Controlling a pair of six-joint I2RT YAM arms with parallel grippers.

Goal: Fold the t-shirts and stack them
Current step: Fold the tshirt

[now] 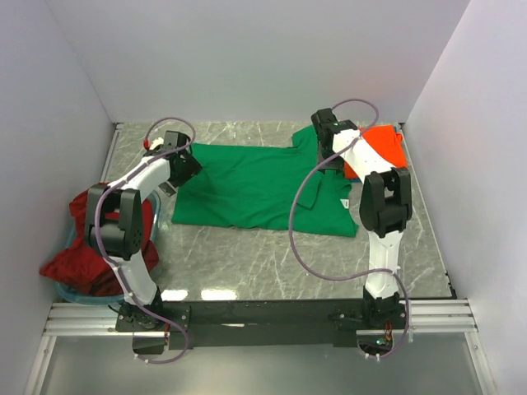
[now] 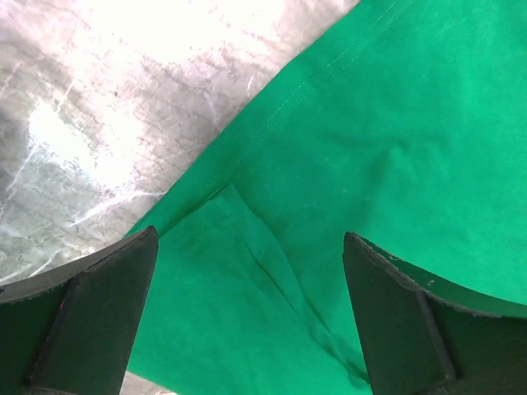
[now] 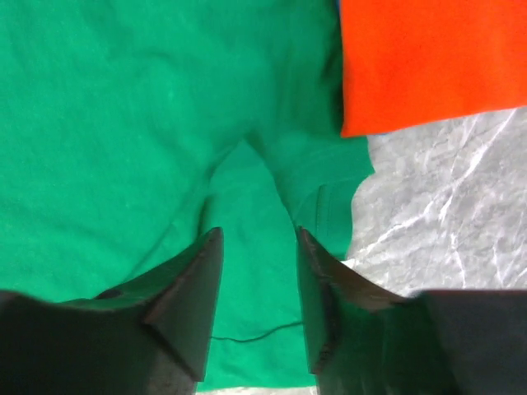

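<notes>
Green t-shirt (image 1: 255, 185) spread flat on table (image 1: 247, 263) centre, left gripper (image 2: 251, 239) over its left hem, fingers wide apart and empty, right gripper (image 3: 258, 234) over its right side beside orange-red t-shirt (image 1: 387, 146), fingers part-open, seemingly gripping nothing, dark red t-shirt (image 1: 74, 267) heaped near left.

Grey-veined marble tabletop (image 1: 247, 263), glare up-left of left pincer (image 2: 249, 239); plain white walls (image 1: 247, 58) beyond, flanking; aluminium rail (image 1: 82, 317) along near edge.

Matt cloth t-shirt (image 1: 247, 185), glossy marbled table (image 1: 247, 255)
</notes>
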